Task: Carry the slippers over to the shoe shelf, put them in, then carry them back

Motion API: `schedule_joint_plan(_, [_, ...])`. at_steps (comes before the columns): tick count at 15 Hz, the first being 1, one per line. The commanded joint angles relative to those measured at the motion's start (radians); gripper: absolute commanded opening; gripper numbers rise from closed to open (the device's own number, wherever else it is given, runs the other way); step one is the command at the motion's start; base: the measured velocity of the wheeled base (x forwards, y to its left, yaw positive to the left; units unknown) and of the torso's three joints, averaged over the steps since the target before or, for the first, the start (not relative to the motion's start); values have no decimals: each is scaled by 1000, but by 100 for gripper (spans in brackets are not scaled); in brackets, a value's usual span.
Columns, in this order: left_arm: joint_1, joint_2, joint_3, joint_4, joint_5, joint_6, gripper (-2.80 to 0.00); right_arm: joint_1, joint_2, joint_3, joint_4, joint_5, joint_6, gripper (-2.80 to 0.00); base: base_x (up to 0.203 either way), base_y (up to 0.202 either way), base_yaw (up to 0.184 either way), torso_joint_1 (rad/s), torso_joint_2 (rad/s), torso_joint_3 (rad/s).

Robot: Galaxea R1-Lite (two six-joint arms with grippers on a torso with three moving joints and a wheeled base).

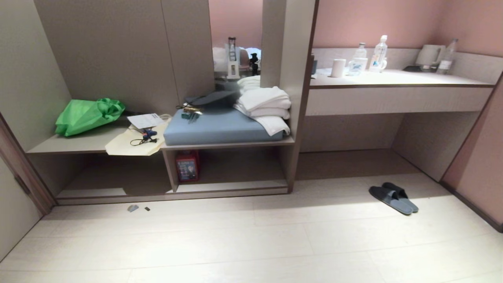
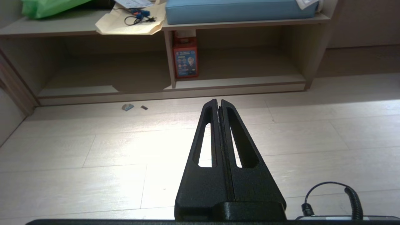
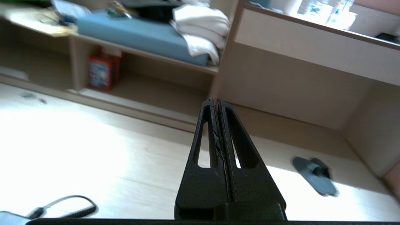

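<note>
Slippers [image 1: 393,197] lying as 1 pair, touching, on floor [image 1: 251,243] before desk recess [image 1: 353,157], right of shoe shelf [image 1: 232,173]. Right gripper [image 3: 215,101] pointing over floor, well apart from pair, jaws pressed together, holding nothing. Left gripper [image 2: 218,101] likewise closed, empty, parked. Judgement: approaching step; opening jaws before descent, pinching both uppers together.

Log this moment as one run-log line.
slippers: on floor before desk recess, untouched | shoe shelf: holds red box, no slippers | left gripper: shut, empty | right gripper: shut, empty
</note>
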Motion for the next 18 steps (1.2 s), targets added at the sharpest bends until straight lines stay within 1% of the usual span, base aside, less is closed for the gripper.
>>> schedule_joint_plan(1, [1,1,1,-2,0,-1,-280,2,1,0,0,0,-1,-280,0,0,0,0,0,0])
schedule_joint_plan(10, [1,1,0,-2,0,-1,-280,2,1,0,0,0,-2,-280,0,0,0,0,0,0])
schedule_joint_plan(12, [1,1,-1,-2,0,1,-280,2,1,0,0,0,-2,-280,-132,0,0,8,6,-4])
schedule_joint_plan(18, [2,1,0,-1,0,0,-280,2,1,0,0,0,-3,-280,-196,0,1,5,3,3])
